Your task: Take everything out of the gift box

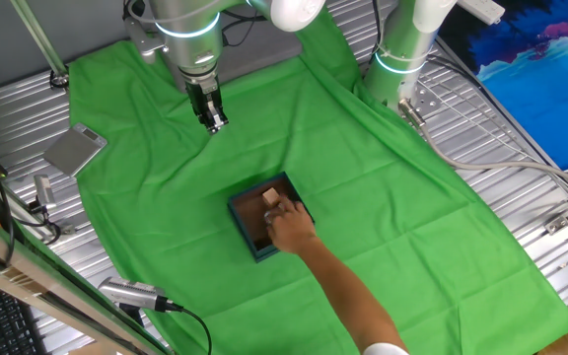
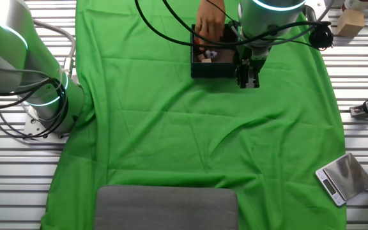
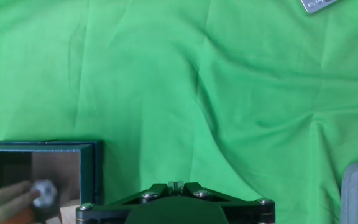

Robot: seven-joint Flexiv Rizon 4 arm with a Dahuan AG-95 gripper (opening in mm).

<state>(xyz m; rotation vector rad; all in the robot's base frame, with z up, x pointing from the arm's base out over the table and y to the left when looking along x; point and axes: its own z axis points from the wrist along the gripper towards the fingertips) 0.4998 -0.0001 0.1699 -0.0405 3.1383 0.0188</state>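
A dark teal gift box [image 1: 267,219] sits mid-table on green cloth [image 1: 363,197]. A person's hand [image 1: 289,229] reaches inside, beside a tan cube [image 1: 270,198] and tiny soccer ball [image 3: 44,192]. The gripper [image 1: 213,122] hangs well behind it, fingers together, holding nothing.
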